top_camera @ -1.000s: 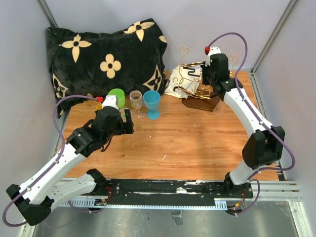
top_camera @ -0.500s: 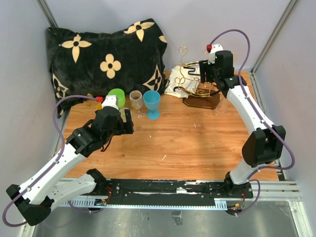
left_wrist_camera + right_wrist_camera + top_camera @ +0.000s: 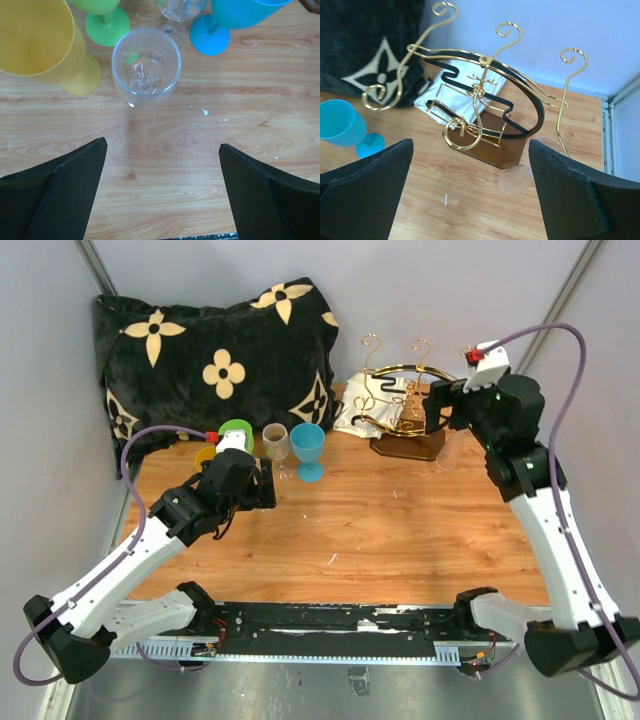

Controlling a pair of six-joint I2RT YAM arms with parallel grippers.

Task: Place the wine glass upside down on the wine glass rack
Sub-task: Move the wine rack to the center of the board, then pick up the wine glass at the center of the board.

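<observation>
wine glass rack (image 3: 405, 447): back right of table (image 3: 400, 530) | wine glass (image 3: 450, 451): just right of rack | pillow (image 3: 215, 350): back left

Bright, even, diffuse overhead light. Faint soft shadows on table (image 3: 400, 530). Small highlights on gold rack (image 3: 490, 142) and clear glass (image 3: 145, 70). All views sharp.

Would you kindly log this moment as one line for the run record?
left claw: open, facing clear glass | right claw: open, facing rack | glass by rack: ungripped, hang unclear
</observation>
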